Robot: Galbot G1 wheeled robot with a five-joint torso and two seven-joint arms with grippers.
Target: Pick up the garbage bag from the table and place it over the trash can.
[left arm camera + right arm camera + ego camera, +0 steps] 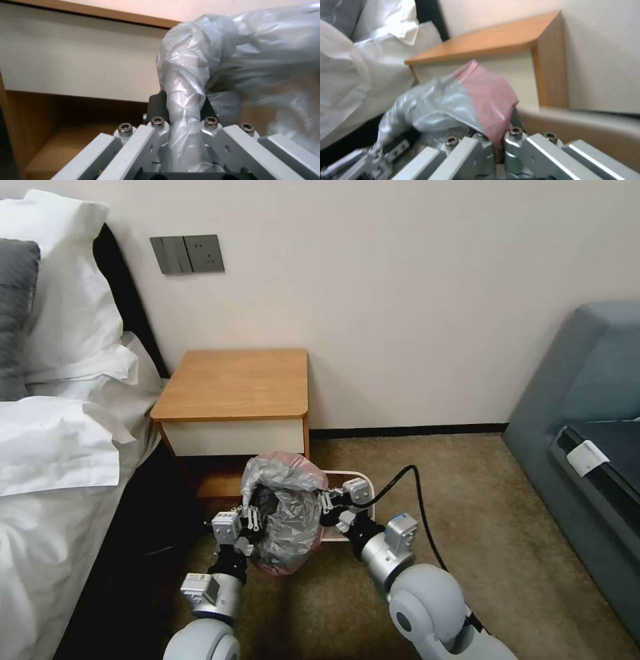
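Note:
The garbage bag point(285, 513), crinkled grey film with a pinkish-red rim, hangs stretched between both grippers in front of the table point(233, 383). My left gripper point(251, 519) is shut on the bag's left edge; up close, the film point(186, 105) runs between its fingers. On the opposite side my right gripper point(327, 503) is shut on the rim, whose pink band point(488, 100) is pinched there. The beige trash can point(363, 493) stands on the carpet just behind and right of the bag, mostly hidden; its rim point(573, 117) shows near the right gripper.
A bed point(60, 447) with white linen and pillows lies close on the left. At the right edge stands a grey-blue sofa point(587, 433). The wall runs behind the table, and open carpet point(480, 527) lies to the right. A black cable point(420, 500) loops off my right wrist.

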